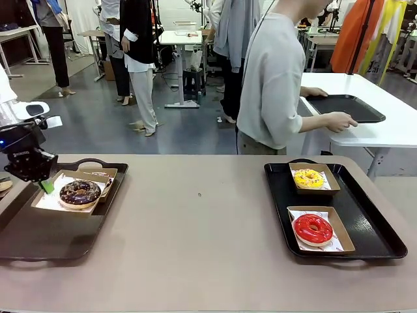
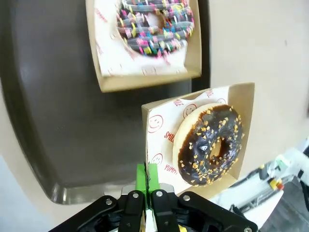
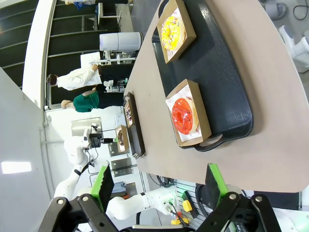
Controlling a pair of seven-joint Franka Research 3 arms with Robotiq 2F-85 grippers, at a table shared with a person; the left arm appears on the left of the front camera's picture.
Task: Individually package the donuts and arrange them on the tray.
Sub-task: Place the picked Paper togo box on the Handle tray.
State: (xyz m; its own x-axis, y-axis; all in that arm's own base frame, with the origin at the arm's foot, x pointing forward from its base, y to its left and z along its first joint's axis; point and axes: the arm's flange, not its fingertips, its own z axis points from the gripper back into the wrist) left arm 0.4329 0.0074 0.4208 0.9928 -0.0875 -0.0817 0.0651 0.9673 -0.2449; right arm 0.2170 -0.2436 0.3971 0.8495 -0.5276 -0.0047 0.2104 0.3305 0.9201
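My left gripper (image 1: 47, 188) (image 2: 146, 175) is shut on the left edge of a paper-lined cardboard box (image 2: 159, 121) holding the dark chocolate donut (image 1: 80, 193) (image 2: 210, 144), over the right part of the left black tray (image 1: 39, 235) (image 2: 63, 121). Behind it, a second box on that tray holds the purple-and-white sprinkled donut (image 2: 154, 24), mostly hidden in the front view. The right black tray (image 1: 371, 225) (image 3: 219, 72) carries the boxed yellow donut (image 1: 309, 178) (image 3: 173, 28) and the boxed red donut (image 1: 313, 228) (image 3: 185, 115). My right gripper (image 3: 158, 183) hangs open, well above the table.
A person (image 1: 273, 78) stands at the far side, turned to a white side table, hands on another black tray (image 1: 345, 107). The brown table top (image 1: 202, 222) lies bare between the two trays. Other people and tables show farther back.
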